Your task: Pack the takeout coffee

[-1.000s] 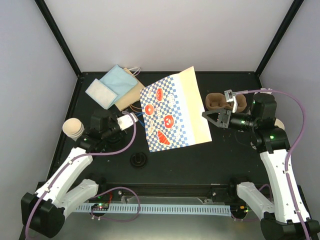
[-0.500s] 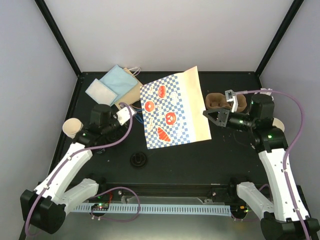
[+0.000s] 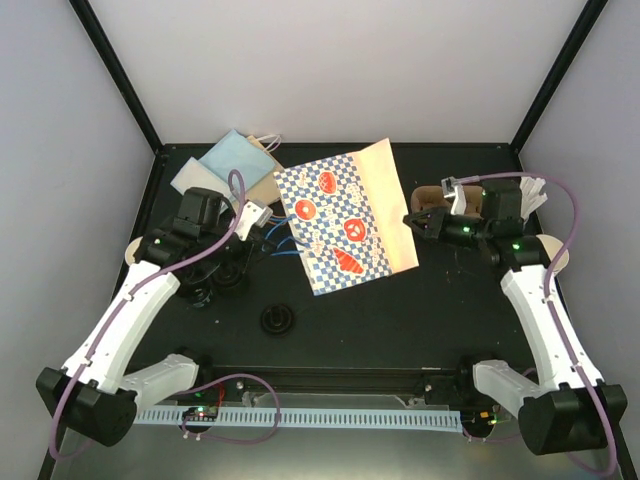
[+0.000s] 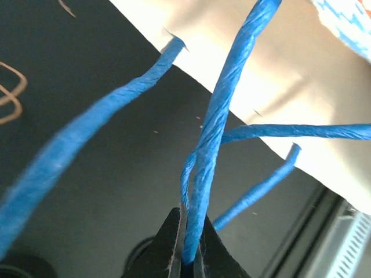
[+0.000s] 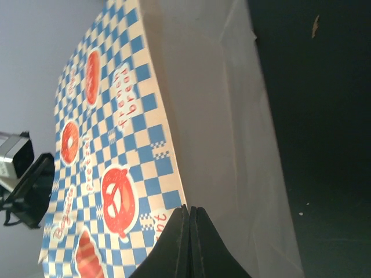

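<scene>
The blue-checked paper bag hangs tilted between both arms over the middle of the table. My left gripper is shut on one of its blue cord handles, the cord pinched between the black fingertips. My right gripper is shut on the bag's plain side fold at its edge. The brown cup tray peeks out behind the right gripper. One tan cup shows beside the left arm, another behind the right arm. A black lid lies near the front.
A light-blue and white stack of paper on a brown bag lies at the back left. White stir sticks lie at the back right. Dark round objects sit under the left arm. Black frame posts bound the table.
My left gripper has shut on the blue handle and moved back and right. The bag has turned a little and tilted. My right gripper has shifted slightly back, still holding the bag.
</scene>
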`<state>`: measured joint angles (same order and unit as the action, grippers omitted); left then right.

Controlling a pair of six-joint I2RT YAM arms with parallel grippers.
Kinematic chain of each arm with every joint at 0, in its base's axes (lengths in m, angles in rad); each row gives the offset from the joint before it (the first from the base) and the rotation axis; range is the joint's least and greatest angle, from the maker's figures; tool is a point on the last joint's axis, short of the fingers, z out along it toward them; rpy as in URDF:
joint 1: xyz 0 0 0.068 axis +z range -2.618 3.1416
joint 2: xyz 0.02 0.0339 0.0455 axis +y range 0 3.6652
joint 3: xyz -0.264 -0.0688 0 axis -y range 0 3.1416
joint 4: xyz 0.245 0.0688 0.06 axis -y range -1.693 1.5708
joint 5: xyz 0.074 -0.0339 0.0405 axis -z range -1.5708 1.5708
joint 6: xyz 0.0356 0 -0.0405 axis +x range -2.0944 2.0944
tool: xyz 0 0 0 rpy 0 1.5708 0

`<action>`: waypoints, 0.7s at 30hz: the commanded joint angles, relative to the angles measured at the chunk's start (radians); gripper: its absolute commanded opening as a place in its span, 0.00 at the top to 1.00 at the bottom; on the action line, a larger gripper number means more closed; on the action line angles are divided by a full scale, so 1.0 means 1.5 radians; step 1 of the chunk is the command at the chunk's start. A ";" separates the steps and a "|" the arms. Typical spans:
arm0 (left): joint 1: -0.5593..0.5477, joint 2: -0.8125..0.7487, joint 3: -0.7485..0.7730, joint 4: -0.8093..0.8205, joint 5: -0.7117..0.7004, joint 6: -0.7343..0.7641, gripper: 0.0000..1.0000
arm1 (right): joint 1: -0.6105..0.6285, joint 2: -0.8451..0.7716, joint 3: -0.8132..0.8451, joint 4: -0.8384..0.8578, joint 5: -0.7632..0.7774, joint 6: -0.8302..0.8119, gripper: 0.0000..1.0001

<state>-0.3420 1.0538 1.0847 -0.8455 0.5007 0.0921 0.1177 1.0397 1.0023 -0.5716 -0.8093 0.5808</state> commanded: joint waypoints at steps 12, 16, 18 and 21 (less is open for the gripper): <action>0.105 -0.059 0.061 -0.046 0.308 -0.182 0.98 | -0.078 0.022 -0.114 0.068 0.009 -0.033 0.99; 0.123 -0.081 0.040 0.050 0.390 -0.271 0.99 | -0.078 0.027 -0.153 0.098 0.012 -0.019 0.99; 0.124 -0.092 0.011 0.122 0.424 -0.345 0.98 | -0.078 0.032 -0.169 0.114 0.017 -0.015 0.99; 0.124 -0.109 -0.020 0.227 0.448 -0.436 0.98 | -0.077 0.045 -0.193 0.137 0.022 -0.010 0.99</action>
<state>-0.1711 0.9337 1.0912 -0.7490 1.0412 -0.3325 0.0181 1.0821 0.7517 -0.4400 -0.8501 0.5526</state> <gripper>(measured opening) 0.031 0.030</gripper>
